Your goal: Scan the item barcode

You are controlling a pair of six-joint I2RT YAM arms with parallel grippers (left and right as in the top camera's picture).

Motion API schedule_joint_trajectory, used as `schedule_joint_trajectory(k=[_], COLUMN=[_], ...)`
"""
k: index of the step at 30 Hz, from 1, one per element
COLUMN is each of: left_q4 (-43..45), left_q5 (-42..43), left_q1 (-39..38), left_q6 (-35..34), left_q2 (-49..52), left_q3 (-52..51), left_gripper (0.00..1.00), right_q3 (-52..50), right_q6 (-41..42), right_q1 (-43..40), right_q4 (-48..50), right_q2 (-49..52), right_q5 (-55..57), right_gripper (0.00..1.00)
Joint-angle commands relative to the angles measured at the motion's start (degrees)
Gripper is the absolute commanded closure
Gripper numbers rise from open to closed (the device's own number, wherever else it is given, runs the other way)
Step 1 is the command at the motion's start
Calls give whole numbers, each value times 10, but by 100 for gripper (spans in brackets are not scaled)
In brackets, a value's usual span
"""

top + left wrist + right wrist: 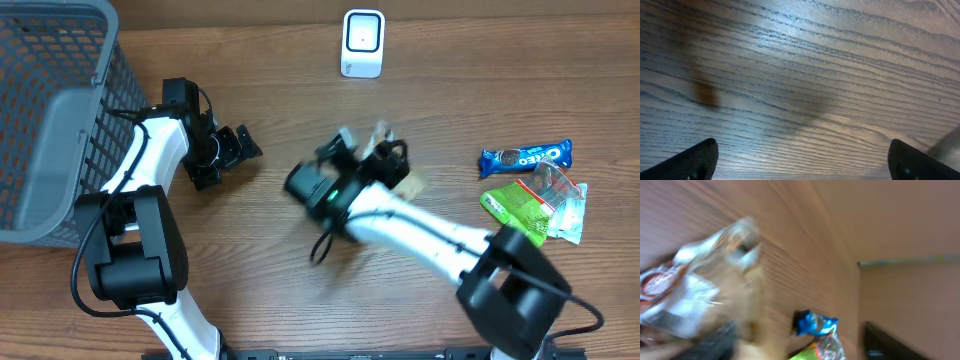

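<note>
Over the middle of the table (pixel 262 285), from the overhead camera, I see the right gripper (pixel 362 142) as a smear, some way in front of the white scanner (pixel 361 43) that stands at the far edge. My right wrist camera is just as blurred, but it does show the task's thing: a crumpled tan and white packet (pixel 695 290) with red print fills the left of that picture, close to the lens. Two dark shapes low in that view, one under the packet and one at the right edge, look to me like the fingers (pixel 885 340), and they stand wide apart, so I read this gripper as open. Whether the packet touches either finger I cannot tell through the blur. Past it on the wood lie a blue Oreo packet (pixel 525 157) and a green packet (pixel 515 212), both near the table's right side and just beside each other. On my left, the left gripper (pixel 232 158) hangs over bare wood beside the grey mesh basket (pixel 50 60). Its wrist camera shows only wood grain between two black fingertips (pixel 695 160) spread to the frame's corners: fully parted and holding nothing.
</note>
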Motion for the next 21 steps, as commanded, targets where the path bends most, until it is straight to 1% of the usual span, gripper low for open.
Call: schedule_joint_trajectory(k=[1, 3, 6, 9, 12, 14, 15, 16, 17, 18, 21], left_q4=[1, 1, 1, 1, 1, 1, 1, 1, 1, 1, 1], left_q5=[-3, -3, -3, -3, -3, -3, -3, -3, -3, -3, -3], left_q1=[-1, -1, -1, -1, -1, -1, -1, -1, -1, -1, -1], left_q6=[1, 1, 1, 1, 1, 1, 1, 1, 1, 1, 1], left_q2=[0, 0, 0, 0, 0, 0, 0, 0, 0, 0, 0], left_q3=[8, 8, 8, 8, 8, 8, 8, 8, 8, 8, 8], left_gripper=[0, 0, 0, 0, 0, 0, 0, 0, 0, 0, 0], right_q3=[14, 23, 49, 55, 54, 54, 52, 41, 33, 18, -33], right_q6=[43, 85, 153, 186, 186, 176, 155, 118, 104, 82, 35], right_q1=[45, 42, -20, -130, -248, -317, -355, -401, -419, -448, -492], right_q4=[-26, -48, -80, -76, -78, -77, -70, -50, -39, -21, 21], right_q2=[-17, -26, -51, -86, -106, -107, -106, -105, -105, -105, -105], right_q5=[23, -23, -162, -334, -513, -610, -673, -767, -812, -890, -1060], right_gripper=[0, 0, 0, 0, 0, 0, 0, 0, 0, 0, 7])
